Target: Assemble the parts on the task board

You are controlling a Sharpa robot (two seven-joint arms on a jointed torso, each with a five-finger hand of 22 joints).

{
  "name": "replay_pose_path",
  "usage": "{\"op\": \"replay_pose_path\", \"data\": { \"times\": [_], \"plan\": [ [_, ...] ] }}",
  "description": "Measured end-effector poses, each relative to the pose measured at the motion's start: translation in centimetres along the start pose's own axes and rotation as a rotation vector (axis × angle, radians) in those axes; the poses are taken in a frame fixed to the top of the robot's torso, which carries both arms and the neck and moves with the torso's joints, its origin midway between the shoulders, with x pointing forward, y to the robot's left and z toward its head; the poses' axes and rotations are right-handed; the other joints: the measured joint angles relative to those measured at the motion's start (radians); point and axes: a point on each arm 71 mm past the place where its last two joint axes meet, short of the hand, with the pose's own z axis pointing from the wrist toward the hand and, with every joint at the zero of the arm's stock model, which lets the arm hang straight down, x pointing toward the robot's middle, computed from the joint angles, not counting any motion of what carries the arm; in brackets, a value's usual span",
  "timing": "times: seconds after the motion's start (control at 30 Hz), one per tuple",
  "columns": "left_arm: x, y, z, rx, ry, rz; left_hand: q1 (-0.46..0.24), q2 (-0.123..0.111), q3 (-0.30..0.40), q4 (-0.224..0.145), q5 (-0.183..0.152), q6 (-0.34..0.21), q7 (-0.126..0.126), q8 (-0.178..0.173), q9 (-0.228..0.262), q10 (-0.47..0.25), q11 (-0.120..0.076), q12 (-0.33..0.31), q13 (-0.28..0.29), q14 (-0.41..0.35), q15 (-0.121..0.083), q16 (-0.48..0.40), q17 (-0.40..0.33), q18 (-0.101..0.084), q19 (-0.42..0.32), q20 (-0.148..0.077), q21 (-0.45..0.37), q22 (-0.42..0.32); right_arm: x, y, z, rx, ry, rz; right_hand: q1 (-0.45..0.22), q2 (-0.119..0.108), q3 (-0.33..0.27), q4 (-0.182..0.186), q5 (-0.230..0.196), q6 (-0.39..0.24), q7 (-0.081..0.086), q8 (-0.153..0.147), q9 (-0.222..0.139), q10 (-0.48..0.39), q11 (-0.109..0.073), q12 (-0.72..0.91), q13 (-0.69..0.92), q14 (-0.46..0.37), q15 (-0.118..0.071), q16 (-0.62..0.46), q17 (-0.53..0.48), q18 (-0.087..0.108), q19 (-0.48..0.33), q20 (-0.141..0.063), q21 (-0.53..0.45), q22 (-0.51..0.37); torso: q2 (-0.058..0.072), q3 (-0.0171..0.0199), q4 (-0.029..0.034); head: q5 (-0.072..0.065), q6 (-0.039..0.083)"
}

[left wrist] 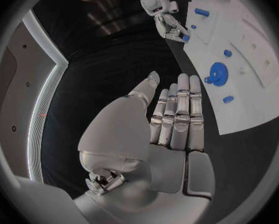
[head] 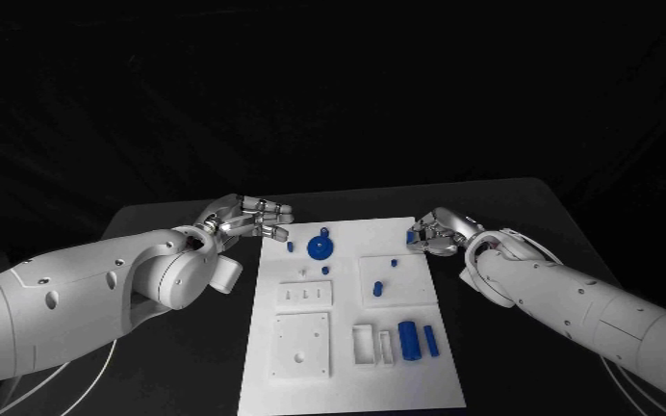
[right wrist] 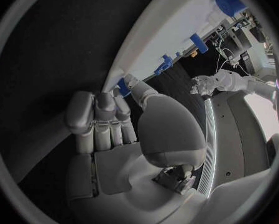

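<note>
Right hand (head: 439, 232) sits at the task board's (head: 313, 377) far right edge, fingertips pinching a small blue part (head: 414, 235) there; left hand (head: 247, 217) hovers off the board's far left corner, fingers extended together, holding nothing; blue gear (head: 320, 247) lies on the board near it.

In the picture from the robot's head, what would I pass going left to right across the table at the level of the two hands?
Left hand → small blue part near the task board's left edge → blue gear-shaped part → right hand, touching a blue part at the board's right edge.
</note>
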Motion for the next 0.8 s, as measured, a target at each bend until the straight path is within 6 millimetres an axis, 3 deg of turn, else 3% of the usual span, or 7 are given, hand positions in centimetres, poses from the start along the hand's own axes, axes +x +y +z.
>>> {"op": "replay_pose_path", "data": {
  "times": [0.17, 0.33, 0.5, 0.67, 0.7, 0.77, 0.8],
  "plan": [
    [0.0, 0.0, 0.0, 0.0, 0.001, 0.0, 0.0, 0.0, 0.0, 0.0, 0.0, 0.0, 0.0, 0.0, 0.0, 0.0, 0.0, 0.0, 0.0, 0.0, 0.0, 0.0, 0.0, 0.0, 0.0, 0.0, 0.004, 0.0, 0.0, 0.2, 0.0, 0.0, -0.007, 0.009, -0.001, 0.012, 0.025, -0.001, -0.049, 0.027, -0.008, -0.004, 0.001, -0.001, -0.006, 0.0, 0.002, 0.001, -0.001, 0.003, 0.003, 0.0, -0.004, -0.004, 0.0, 0.0, 0.0, 0.0003, 0.0, 0.0, -0.002],
    [0.0, 0.0, 0.0, 0.0, 0.002, 0.001, 0.0, 0.0, 0.0, 0.0, 0.0, 0.0, 0.0, 0.0, 0.0, 0.008, -0.004, 0.0, 0.0, 0.0, 0.0, 0.0, 0.0, 0.0, 0.0, 0.0, 0.004, 0.0, 0.0, 0.6, 0.0, -0.006, -0.018, 0.02, -0.005, 0.016, 0.026, 0.0, -0.05, 0.044, -0.017, -0.003, 0.001, 0.002, -0.009, 0.004, 0.003, 0.004, -0.004, 0.009, 0.009, 0.0, 0.0, -0.007, 0.004, 0.0, 0.0, 0.0004, -0.0005, 0.001, -0.003],
    [0.0, 0.0, 0.0, -0.002, 0.005, 0.006, 0.0, 0.0, 0.002, 0.002, 0.0, 0.004, -0.004, 0.0, 0.0, 0.035, -0.016, 0.0, 0.001, 0.002, -0.002, 0.005, 0.002, 0.0, 0.0, 0.0, 0.012, 0.004, -0.2, 1.3, -0.1, -0.013, -0.03, 0.031, -0.005, 0.018, 0.03, -0.004, -0.051, 0.051, -0.014, -0.002, 0.002, 0.003, -0.011, 0.004, 0.004, 0.004, -0.004, 0.013, 0.014, 0.0, -0.004, -0.011, 0.004, 0.0, -0.002, 0.0005, -0.0029, 0.005, -0.001],
    [0.0, 0.1, 0.0, -0.014, 0.011, 0.023, -0.022, 0.016, -0.005, 0.027, 0.0, 0.02, -0.02, 0.0, 0.0, 0.171, -0.065, 0.0, 0.002, 0.129, -0.064, 0.152, 0.081, 0.0, 0.086, -0.057, 0.102, 0.051, -0.6, 2.7, -0.2, -0.04, -0.033, 0.044, -0.003, 0.022, 0.034, 0.0, -0.051, 0.053, -0.016, -0.002, 0.003, 0.003, -0.011, 0.004, 0.004, 0.004, -0.004, 0.013, 0.016, 0.0, -0.004, -0.011, 0.004, 0.0, -0.005, -0.0012, -0.0075, 0.008, 0.005],
    [0.0, 0.1, 0.0, -0.019, 0.012, 0.028, -0.027, 0.013, -0.012, 0.036, 0.0, 0.023, -0.023, 0.0, 0.0, 0.208, -0.078, 0.0, 0.005, 0.15, -0.081, 0.22, 0.124, -0.002, 0.109, -0.076, 0.136, 0.071, -0.7, 3.1, -0.1, -0.046, -0.033, 0.046, -0.005, 0.024, 0.034, 0.0, -0.051, 0.053, -0.016, -0.002, 0.003, 0.003, -0.011, 0.004, 0.004, 0.004, -0.004, 0.013, 0.016, 0.0, -0.004, -0.011, 0.004, 0.0, -0.006, -0.0018, -0.0086, 0.009, 0.006],
    [0.1, 0.2, 0.2, -0.033, 0.016, 0.04, -0.054, 0.011, -0.026, 0.059, 0.0, 0.038, -0.038, 0.0, 0.002, 0.273, -0.101, 0.013, 0.01, 0.16, -0.107, 0.359, 0.216, -0.024, 0.144, -0.104, 0.201, 0.111, -0.9, 4.0, 0.0, -0.063, -0.031, 0.05, -0.007, 0.025, 0.027, 0.006, -0.051, 0.053, -0.016, -0.002, 0.003, 0.003, -0.011, 0.004, 0.004, 0.004, -0.004, 0.013, 0.02, 0.0, -0.003, -0.018, 0.004, 0.0, -0.009, -0.0032, -0.0114, 0.011, 0.007],
    [0.1, 0.2, 0.3, -0.04, 0.018, 0.045, -0.064, 0.009, -0.041, 0.074, -0.004, 0.051, -0.051, 0.0, 0.004, 0.293, -0.117, 0.045, 0.023, 0.16, -0.127, 0.486, 0.303, -0.024, 0.165, -0.125, 0.262, 0.15, -0.9, 4.4, 0.0, -0.071, -0.03, 0.051, -0.007, 0.025, 0.022, 0.006, -0.051, 0.054, -0.016, -0.002, 0.003, 0.004, -0.011, 0.004, 0.004, 0.004, -0.004, 0.013, 0.02, 0.0, -0.003, -0.018, 0.004, 0.0, -0.011, -0.0038, -0.0126, 0.012, 0.008]
  ]
}}
